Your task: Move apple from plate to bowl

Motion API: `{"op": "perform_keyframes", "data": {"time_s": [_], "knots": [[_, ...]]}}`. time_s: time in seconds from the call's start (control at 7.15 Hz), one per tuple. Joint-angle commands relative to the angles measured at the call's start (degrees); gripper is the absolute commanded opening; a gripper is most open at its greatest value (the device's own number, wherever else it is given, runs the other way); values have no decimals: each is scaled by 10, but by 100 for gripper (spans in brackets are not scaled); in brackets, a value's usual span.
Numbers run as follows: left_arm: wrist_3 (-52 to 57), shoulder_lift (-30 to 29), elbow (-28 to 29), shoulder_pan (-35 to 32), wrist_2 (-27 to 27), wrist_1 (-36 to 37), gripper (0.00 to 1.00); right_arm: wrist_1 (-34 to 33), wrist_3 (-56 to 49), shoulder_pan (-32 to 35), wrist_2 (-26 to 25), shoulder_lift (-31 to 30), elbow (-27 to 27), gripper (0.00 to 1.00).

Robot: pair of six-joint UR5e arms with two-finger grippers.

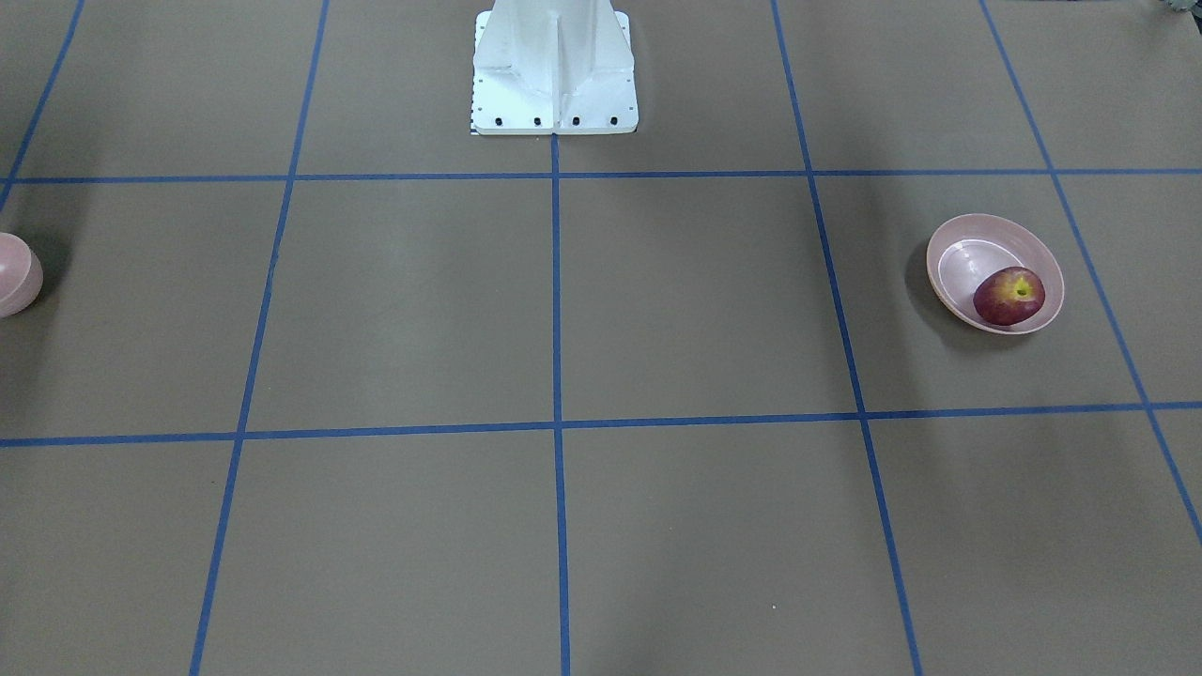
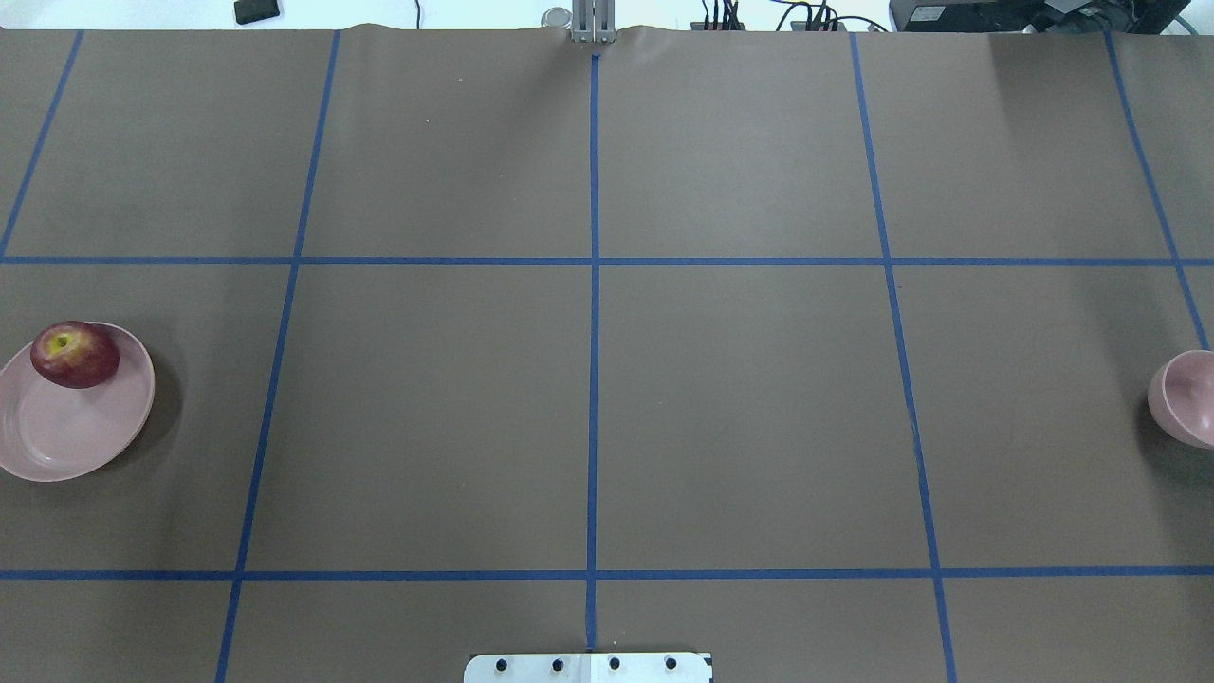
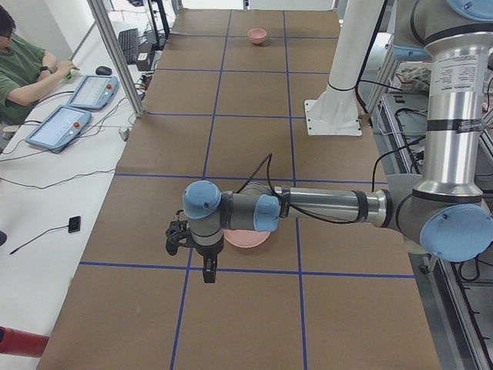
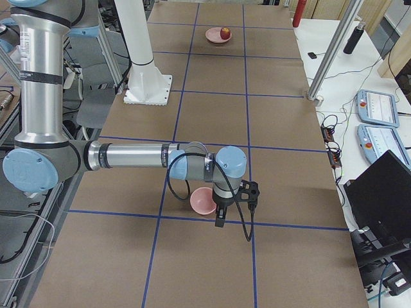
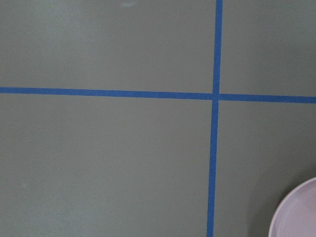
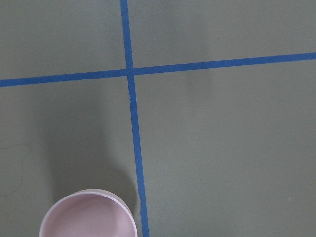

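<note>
The apple (image 2: pixel 74 354) sits on the plate (image 2: pixel 57 436), out at the far left end of the brown surface (image 2: pixel 740 408) on my left side. It is upright, its yellow stem hollow facing up, and it rests on the part of the plate farthest from my white base (image 1: pixel 554 70). The bowl (image 2: pixel 1181 398) stands at the opposite end, on my right, well apart from the plate, and nothing is in it. My left arm (image 3: pixel 323 204) reaches out level above the plate with the wrist pointing down. From the side the wrist hides the apple, and only an edge of the plate shows beneath it. My left wrist camera catches just a curve of that plate in its lower corner, beside crossing blue tape lines (image 5: pixel 214 148). My right arm (image 4: pixel 128 156) stretches out the same way, its wrist hanging just beside the bowl. My right wrist camera sees the bowl's rim at its bottom edge, next to a tape line. My left jaws and right jaws show only in the side views, too small to judge, so I cannot tell how wide either pair stands.
</note>
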Motion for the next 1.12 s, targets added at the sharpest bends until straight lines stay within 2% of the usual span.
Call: {"op": "perform_keyframes", "data": {"time_s": [0.0, 0.42, 0.98], "knots": [[-3, 3, -3, -1, 1, 0, 98, 0, 0, -2, 7, -2, 7, 100], [-2, -5, 3, 0, 4, 4, 98, 2, 0, -2, 25, -10, 15, 100], [0, -1, 2, -1, 5, 2, 98, 2, -2, -2, 16, -4, 19, 100]]}}
